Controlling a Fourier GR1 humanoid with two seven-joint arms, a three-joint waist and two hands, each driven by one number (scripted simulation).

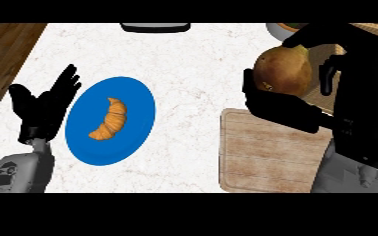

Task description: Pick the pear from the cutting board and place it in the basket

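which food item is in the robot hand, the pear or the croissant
The pear: the right robot hand is curled round it above the cutting board. The croissant lies untouched on the blue plate.

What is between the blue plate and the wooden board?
Nothing: in the head view, only bare white counter lies between the blue plate and the cutting board.

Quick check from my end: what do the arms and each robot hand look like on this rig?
Both forearms are grey, each ending in a black robot hand with fingers and a thumb. The left robot hand joins a grey forearm bearing a small dark marking; the right robot hand looks blockier.
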